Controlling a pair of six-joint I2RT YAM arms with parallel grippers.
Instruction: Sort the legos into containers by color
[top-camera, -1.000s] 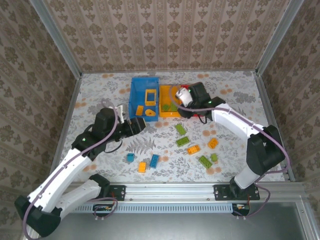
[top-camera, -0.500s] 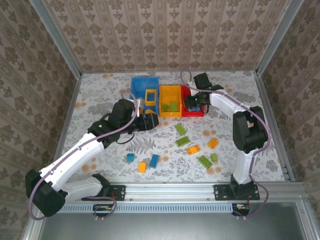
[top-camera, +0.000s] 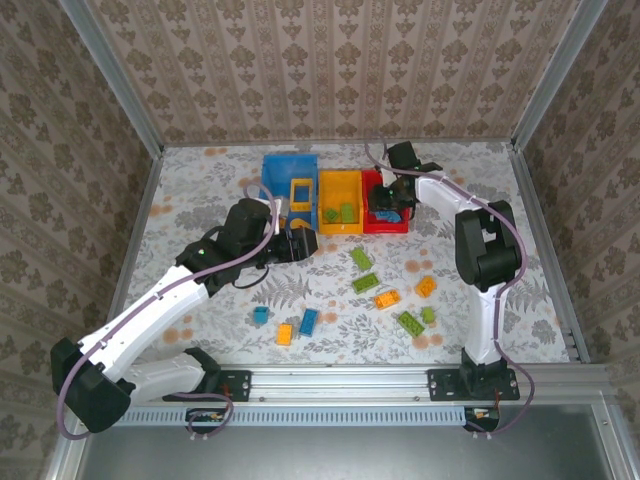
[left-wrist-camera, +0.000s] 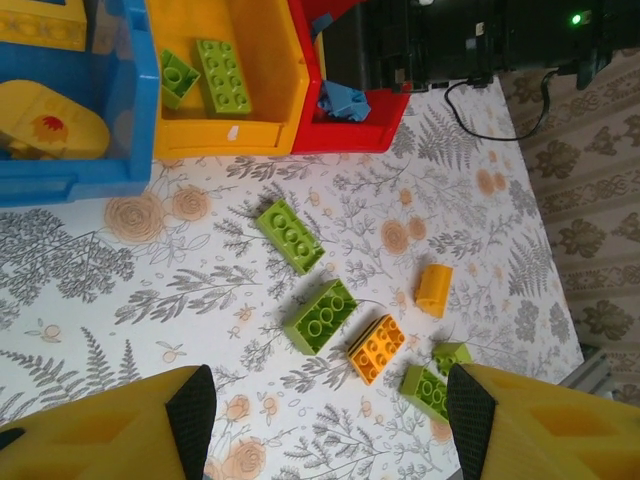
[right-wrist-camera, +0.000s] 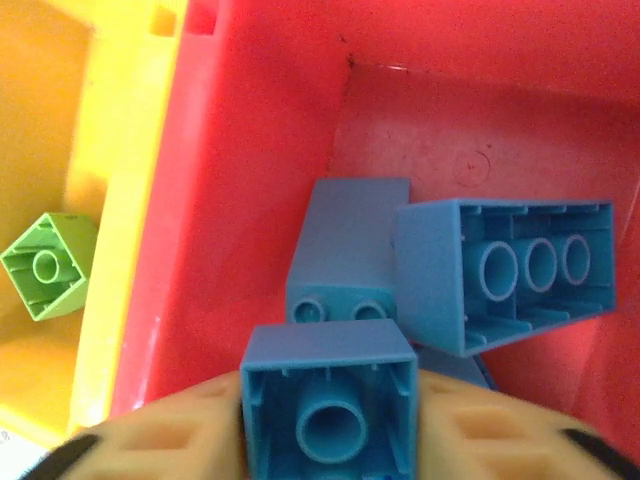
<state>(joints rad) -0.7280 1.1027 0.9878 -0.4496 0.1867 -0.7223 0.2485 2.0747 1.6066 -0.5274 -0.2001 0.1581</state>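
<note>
Since a second ago the right arm has swung off the yellow bin (top-camera: 339, 178) and now reaches over the red bin (top-camera: 395, 226), while the left arm has pushed closer to the blue bin (top-camera: 270, 190).

All of it sits on the flowered table (top-camera: 200, 180), with the three bins in a row at the far middle. The left gripper (top-camera: 300, 245) hovers just in front of the blue bin, its fingers (left-wrist-camera: 190, 420) spread wide with nothing between them. The right gripper (top-camera: 388, 200) points down into the red bin. Its pads press both sides of a blue brick (right-wrist-camera: 328, 400), hollow underside toward the wrist camera, just above three other blue bricks (right-wrist-camera: 505, 270) lying in the bin.

A yellow frame (top-camera: 300, 190) lies in the blue bin and two green bricks (left-wrist-camera: 223, 75) lie in the yellow bin. Loose legos (top-camera: 366, 282) in green, orange and blue lie scattered nearer the arms.

A yellow curved piece (left-wrist-camera: 50, 120) in the blue bin carries a small red print, too small to read, as is the white sticker (left-wrist-camera: 232, 131) on the yellow bin's wall.
</note>
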